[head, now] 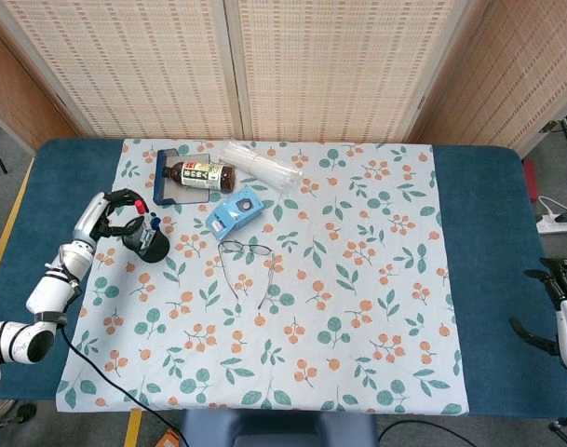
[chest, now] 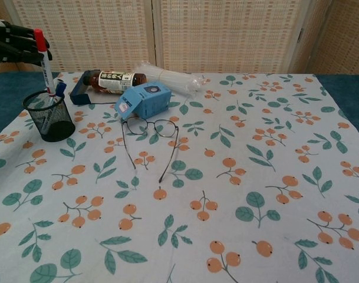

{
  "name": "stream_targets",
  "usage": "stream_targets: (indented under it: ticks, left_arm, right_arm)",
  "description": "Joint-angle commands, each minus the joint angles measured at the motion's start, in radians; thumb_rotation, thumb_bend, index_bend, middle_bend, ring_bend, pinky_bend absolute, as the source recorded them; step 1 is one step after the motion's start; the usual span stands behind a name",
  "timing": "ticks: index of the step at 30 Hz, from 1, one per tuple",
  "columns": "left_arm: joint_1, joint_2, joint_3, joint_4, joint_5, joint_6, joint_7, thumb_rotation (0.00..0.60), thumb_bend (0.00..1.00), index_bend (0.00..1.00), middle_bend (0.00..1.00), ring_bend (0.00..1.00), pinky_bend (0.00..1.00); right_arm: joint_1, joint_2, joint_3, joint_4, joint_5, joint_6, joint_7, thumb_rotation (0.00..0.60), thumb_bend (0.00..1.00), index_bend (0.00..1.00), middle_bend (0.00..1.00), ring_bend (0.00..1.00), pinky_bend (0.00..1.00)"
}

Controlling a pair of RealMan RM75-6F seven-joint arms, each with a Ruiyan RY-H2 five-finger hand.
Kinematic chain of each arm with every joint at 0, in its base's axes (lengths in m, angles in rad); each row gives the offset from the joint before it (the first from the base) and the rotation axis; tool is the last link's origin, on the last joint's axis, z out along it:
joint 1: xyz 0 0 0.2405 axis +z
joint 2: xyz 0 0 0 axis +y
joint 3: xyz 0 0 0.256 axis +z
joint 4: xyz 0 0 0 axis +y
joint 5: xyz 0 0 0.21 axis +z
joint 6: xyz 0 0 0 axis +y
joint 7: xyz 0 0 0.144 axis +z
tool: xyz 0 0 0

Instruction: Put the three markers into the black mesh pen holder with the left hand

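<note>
The black mesh pen holder stands at the left of the floral cloth, seen too in the head view. A blue-capped marker leans inside it. My left hand hovers just above and left of the holder and pinches a red-capped marker near its cap. That marker stands nearly upright with its lower end inside the holder's rim. From the head view the left hand sits beside the holder. My right hand hangs off the table's far right edge, fingers apart and holding nothing.
A brown bottle lies on a dark blue tray behind the holder. A blue box, folded glasses and a clear bag of white sticks lie to the right of the holder.
</note>
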Motion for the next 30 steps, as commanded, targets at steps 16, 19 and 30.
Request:
stream_targets:
  ticks: [16, 19, 30]
  left_arm:
    - [-0.073, 0.02, 0.156, 0.078, 0.11, 0.049, 0.001, 0.6, 0.4, 0.17, 0.01, 0.0, 0.03]
    - [-0.054, 0.052, 0.17, 0.013, 0.119, 0.122, 0.125, 0.6, 0.4, 0.15, 0.0, 0.0, 0.02]
    - [0.328, 0.189, 0.352, -0.686, 0.158, 0.75, 1.409, 0.6, 0.4, 0.17, 0.14, 0.04, 0.11]
  right_arm:
    - [0.0, 0.002, -0.003, -0.003, -0.003, -0.005, 0.009, 0.6, 0.1, 0.28, 0.14, 0.28, 0.16]
    - [0.001, 0.002, -0.003, -0.001, -0.005, -0.007, 0.014, 0.6, 0.1, 0.28, 0.14, 0.28, 0.16]
    - [0.0, 0.006, -0.005, -0.001, -0.021, -0.002, 0.041, 0.6, 0.1, 0.28, 0.14, 0.28, 0.16]
